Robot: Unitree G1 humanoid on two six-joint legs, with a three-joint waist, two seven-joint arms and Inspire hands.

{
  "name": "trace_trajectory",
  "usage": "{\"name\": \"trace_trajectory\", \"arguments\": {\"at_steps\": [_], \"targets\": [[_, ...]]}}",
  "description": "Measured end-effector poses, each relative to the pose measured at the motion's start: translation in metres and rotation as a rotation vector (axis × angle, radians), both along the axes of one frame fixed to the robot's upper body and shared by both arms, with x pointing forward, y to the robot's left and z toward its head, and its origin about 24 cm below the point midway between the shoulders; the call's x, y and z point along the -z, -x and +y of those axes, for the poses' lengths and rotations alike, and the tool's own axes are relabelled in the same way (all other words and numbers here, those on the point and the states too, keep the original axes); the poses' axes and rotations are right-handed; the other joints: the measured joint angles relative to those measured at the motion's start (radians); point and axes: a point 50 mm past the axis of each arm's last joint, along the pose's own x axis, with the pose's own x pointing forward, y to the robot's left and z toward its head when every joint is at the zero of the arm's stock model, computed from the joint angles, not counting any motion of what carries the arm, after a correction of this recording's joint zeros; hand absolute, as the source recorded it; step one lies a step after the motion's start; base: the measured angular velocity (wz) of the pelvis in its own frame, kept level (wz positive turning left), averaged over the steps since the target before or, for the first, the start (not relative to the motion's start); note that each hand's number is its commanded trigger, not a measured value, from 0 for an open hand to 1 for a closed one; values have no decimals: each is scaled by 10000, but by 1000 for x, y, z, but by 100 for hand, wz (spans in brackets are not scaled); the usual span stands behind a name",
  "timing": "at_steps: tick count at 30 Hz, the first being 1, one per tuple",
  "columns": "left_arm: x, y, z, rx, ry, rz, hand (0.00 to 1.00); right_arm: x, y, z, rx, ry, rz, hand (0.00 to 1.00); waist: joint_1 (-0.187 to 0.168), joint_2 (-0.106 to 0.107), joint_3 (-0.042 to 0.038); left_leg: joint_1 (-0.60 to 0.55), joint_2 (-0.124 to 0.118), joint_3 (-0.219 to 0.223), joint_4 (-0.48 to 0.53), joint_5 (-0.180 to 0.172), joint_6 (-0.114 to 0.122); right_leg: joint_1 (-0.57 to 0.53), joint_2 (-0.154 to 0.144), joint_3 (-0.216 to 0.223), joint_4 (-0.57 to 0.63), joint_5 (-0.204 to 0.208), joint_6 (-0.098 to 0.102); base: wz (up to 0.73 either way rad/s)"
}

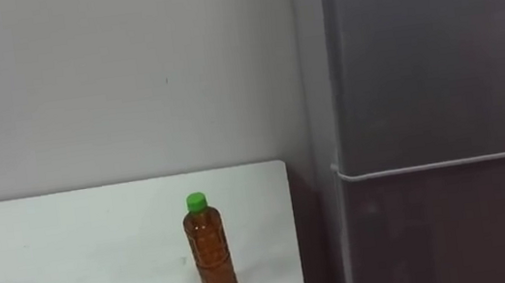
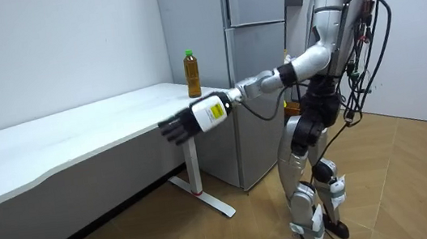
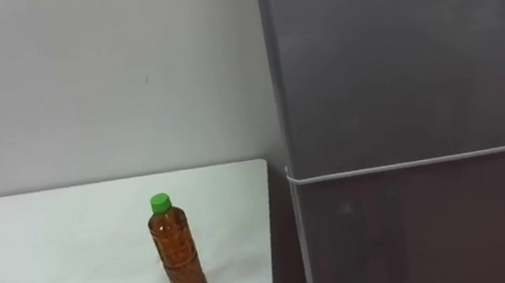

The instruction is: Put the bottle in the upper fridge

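Left hand (image 2: 176, 130) outstretched, fingers loosely spread, empty, below and well apart from bottle (image 1: 211, 254) upright on table (image 1: 53, 256) beside fridge (image 1: 437, 58).

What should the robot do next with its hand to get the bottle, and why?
Probably move the left hand up and forward toward the bottle. The hand hangs open by the front edge of the table, well short of the bottle, which stands upright and untouched near the table corner beside the shut fridge.
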Motion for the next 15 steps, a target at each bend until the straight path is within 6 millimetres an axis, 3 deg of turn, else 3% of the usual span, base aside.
{"name": "trace_trajectory", "arguments": {"at_steps": [8,15], "targets": [[-46,-16,-2,462,-750,-1890,0,1,4,3,-59,-26,160,0,16,-38,-35,-122,-38,47,35,1,-1,-86,7,-27,-6,2,-2,0],[-84,-27,-15,1645,-1416,-3327,0,2,3,6,-185,-118,103,0,-112,-63,13,-210,8,62,137,-17,3,-102,29,30,-13,3,-2,1]]}}
